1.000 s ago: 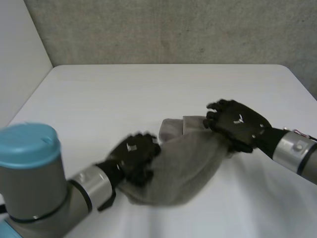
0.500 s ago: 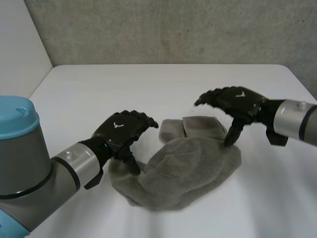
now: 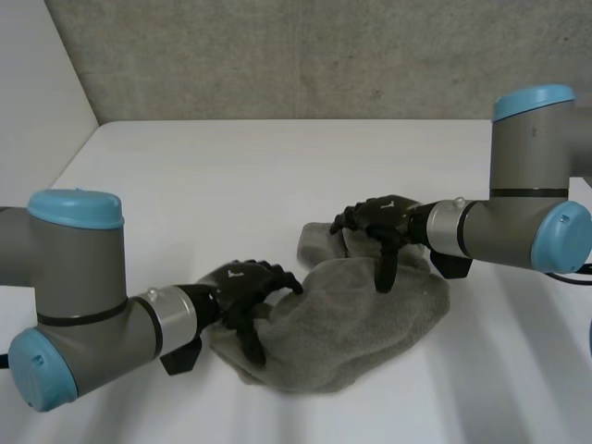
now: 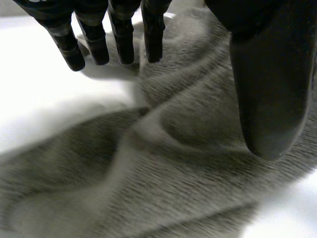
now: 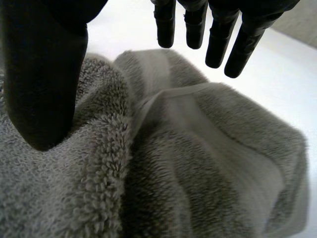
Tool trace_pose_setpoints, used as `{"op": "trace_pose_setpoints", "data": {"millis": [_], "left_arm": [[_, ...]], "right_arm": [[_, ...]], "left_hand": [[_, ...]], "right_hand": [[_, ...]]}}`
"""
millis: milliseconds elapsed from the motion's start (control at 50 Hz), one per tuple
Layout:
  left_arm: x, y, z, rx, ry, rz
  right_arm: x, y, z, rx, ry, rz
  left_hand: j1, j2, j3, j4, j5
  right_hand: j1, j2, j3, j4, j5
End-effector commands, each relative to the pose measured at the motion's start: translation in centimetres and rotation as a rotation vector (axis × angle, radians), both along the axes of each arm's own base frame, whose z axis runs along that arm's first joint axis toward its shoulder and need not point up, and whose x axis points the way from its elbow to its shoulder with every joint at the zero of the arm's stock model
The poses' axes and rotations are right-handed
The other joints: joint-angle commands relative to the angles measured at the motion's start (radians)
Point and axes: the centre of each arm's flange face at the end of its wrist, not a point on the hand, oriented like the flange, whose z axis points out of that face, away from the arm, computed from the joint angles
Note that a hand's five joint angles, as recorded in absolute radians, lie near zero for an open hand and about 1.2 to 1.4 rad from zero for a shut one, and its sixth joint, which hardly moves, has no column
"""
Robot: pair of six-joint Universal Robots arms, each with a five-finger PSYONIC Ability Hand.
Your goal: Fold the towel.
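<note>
Open and empty, the left hand (image 3: 242, 285) at the towel's (image 3: 351, 319) 9 o'clock and the right hand (image 3: 381, 220) at 1 o'clock look placed to grab opposite edges.

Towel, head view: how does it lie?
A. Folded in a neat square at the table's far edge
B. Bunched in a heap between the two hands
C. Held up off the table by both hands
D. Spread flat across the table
B: the towel lies crumpled on the table, with the left hand at its near end and the right hand at its far end, both open.
</note>
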Motion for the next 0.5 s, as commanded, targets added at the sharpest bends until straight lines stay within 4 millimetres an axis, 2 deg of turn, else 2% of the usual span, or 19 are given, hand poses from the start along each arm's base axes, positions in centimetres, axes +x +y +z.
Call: {"op": "trace_pose_setpoints", "data": {"millis": [20,40,60,80,100,120,140,160,180,200,220,240,300,340,360,380,420,500], "left_arm": [[-0.2,1.2,-0.1,0.024,-0.002,-0.024],[-0.2,1.2,-0.1,0.024,-0.002,-0.024],[-0.3,1.4,-0.1,0.025,-0.002,-0.028],[-0.3,1.4,-0.1,0.026,-0.003,-0.03],[-0.3,1.4,-0.1,0.026,-0.003,-0.03],[-0.3,1.4,-0.2,0.028,-0.004,-0.03],[-0.3,1.4,-0.2,0.028,-0.004,-0.03],[-0.3,1.5,-0.2,0.03,-0.004,-0.031],[-0.3,1.3,-0.1,0.027,-0.002,-0.027],[-0.3,1.3,-0.1,0.027,-0.002,-0.027],[-0.2,1.1,-0.1,0.025,-0.003,-0.02],[-0.1,0.9,0.0,0.019,-0.003,-0.015],[0.0,0.8,0.3,0.008,-0.002,-0.01],[0.6,0.3,1.6,-0.016,0.009,0.015],[0.6,0.3,1.6,-0.016,0.009,0.015],[1.2,0.0,2.2,-0.024,0.012,0.035],[1.6,-0.1,2.8,-0.025,0.017,0.046],[2.1,0.6,3.9,-0.011,0.01,0.051]], "right_arm": [[-0.2,1.3,-1.2,0.039,0.082,0.072],[-0.3,1.6,-1.5,0.047,0.104,0.089],[-0.3,1.6,-1.5,0.047,0.104,0.089],[-0.5,1.9,-1.6,0.047,0.12,0.104],[-0.6,1.9,-1.5,0.037,0.131,0.114],[-0.6,1.9,-1.5,0.037,0.131,0.114],[-0.8,1.8,-1.2,0.021,0.134,0.116],[-0.9,1.7,-0.4,0.0,0.128,0.116],[-0.9,1.7,-0.4,-0.001,0.128,0.116],[-1.0,1.7,0.5,-0.022,0.118,0.115],[-1.0,1.7,0.5,-0.022,0.118,0.115],[-1.1,2.0,1.6,-0.044,0.11,0.114],[-1.4,2.5,2.6,-0.063,0.105,0.108],[-1.9,2.7,3.0,-0.063,0.108,0.099],[-2.9,2.7,3.6,-0.066,0.109,0.08],[-2.9,2.7,3.6,-0.067,0.109,0.08],[-4.7,3.6,4.7,-0.054,0.099,0.052],[-5.3,4.7,4.7,-0.029,0.091,0.085]], "left_hand": [[-0.035,0.006,-0.042,-0.056,0.026],[-0.035,0.006,-0.042,-0.056,0.026],[0.067,0.107,-0.042,-0.056,0.128],[0.202,0.242,-0.042,-0.056,0.263],[0.203,0.243,-0.042,-0.056,0.264],[0.342,0.383,-0.042,-0.056,0.404],[0.344,0.384,-0.042,-0.056,0.405],[0.591,0.631,-0.042,-0.056,0.652],[0.776,0.817,-0.042,-0.056,0.838],[0.778,0.819,-0.042,-0.056,0.84],[0.874,0.915,-0.042,-0.056,0.936],[0.986,1.026,-0.042,-0.056,1.047],[1.057,1.097,-0.042,-0.056,1.118],[1.057,1.097,-0.042,-0.056,1.118],[1.057,1.097,-0.042,-0.056,1.118],[1.057,1.097,-0.042,-0.056,1.118],[1.057,1.097,-0.042,-0.056,1.118],[1.057,1.097,-0.042,-0.056,1.118]], "right_hand": [[0.083,0.078,-0.05,-0.078,0.092],[0.174,0.168,-0.05,-0.078,0.182],[0.174,0.169,-0.05,-0.078,0.183],[0.299,0.294,-0.05,-0.078,0.308],[0.478,0.473,-0.05,-0.078,0.487],[0.48,0.474,-0.05,-0.078,0.489],[0.68,0.675,-0.05,-0.078,0.689],[0.839,0.834,-0.05,-0.078,0.848],[0.841,0.836,-0.05,-0.078,0.85],[0.995,0.99,-0.05,-0.078,1.004],[0.997,0.991,-0.05,-0.078,1.005],[1.148,1.142,-0.05,-0.078,1.156],[1.154,1.149,-0.05,-0.078,1.163],[1.154,1.149,-0.05,-0.078,1.163],[1.154,1.149,-0.05,-0.078,1.163],[1.154,1.149,-0.05,-0.078,1.163],[1.154,1.149,-0.05,-0.078,1.163],[1.154,1.149,-0.05,-0.078,1.163]]}}
